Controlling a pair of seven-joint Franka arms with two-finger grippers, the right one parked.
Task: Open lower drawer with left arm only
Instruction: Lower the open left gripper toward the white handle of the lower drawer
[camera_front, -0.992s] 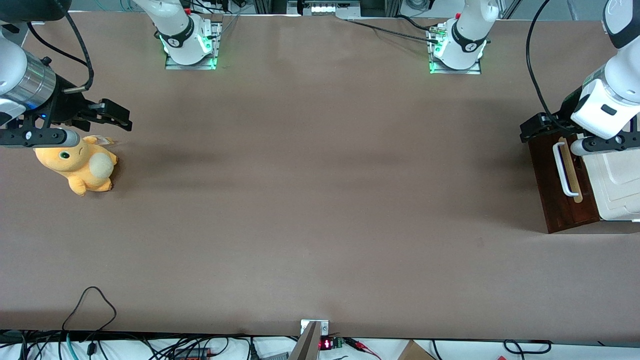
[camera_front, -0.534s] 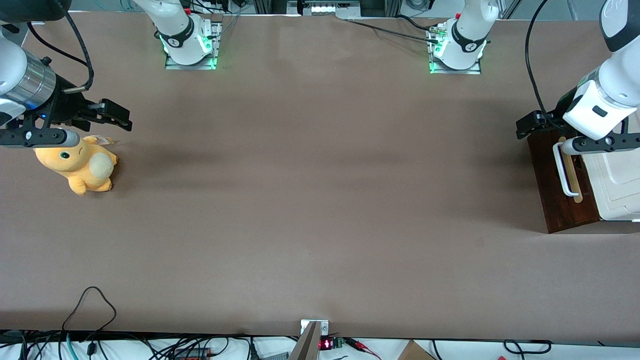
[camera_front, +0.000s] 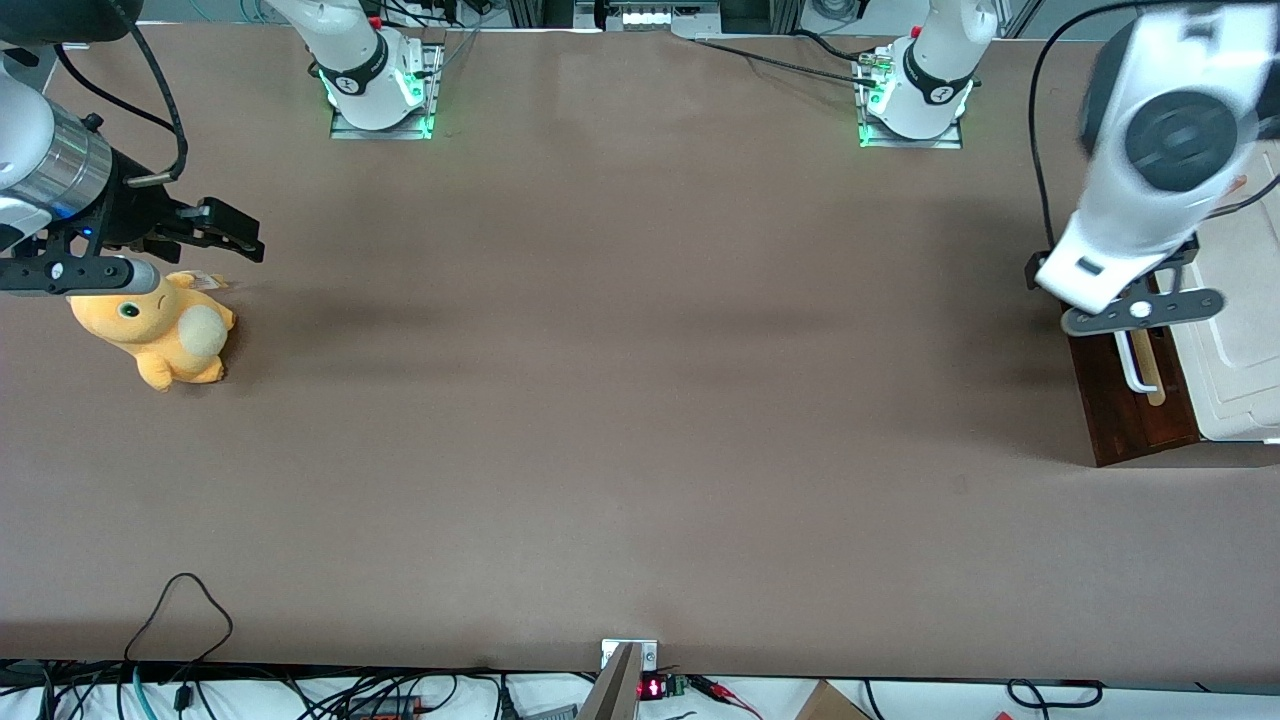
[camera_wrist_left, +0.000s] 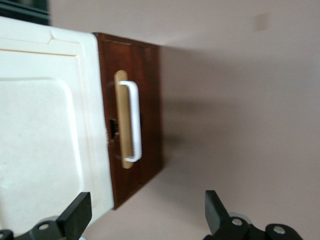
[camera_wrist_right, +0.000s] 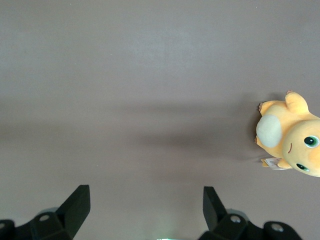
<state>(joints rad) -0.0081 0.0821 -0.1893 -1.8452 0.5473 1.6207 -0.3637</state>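
Above lower drawer (camera_front: 1130, 405) — gripper (camera_wrist_left: 145, 220) lowered, agape

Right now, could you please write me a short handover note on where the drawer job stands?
Left arm: its claw is open and empty, hovering above the cabinet front, touching nothing.
Lower drawer: dark brown front with white loop handle on a tan strip, under the cream cabinet top, at the working arm's end of the table. It looks shut; no pale inside shows.
Done: approach only.
Left: lower the claw to the handle, close on it, pull the drawer out.
Plush toy sits at the parked arm's end.
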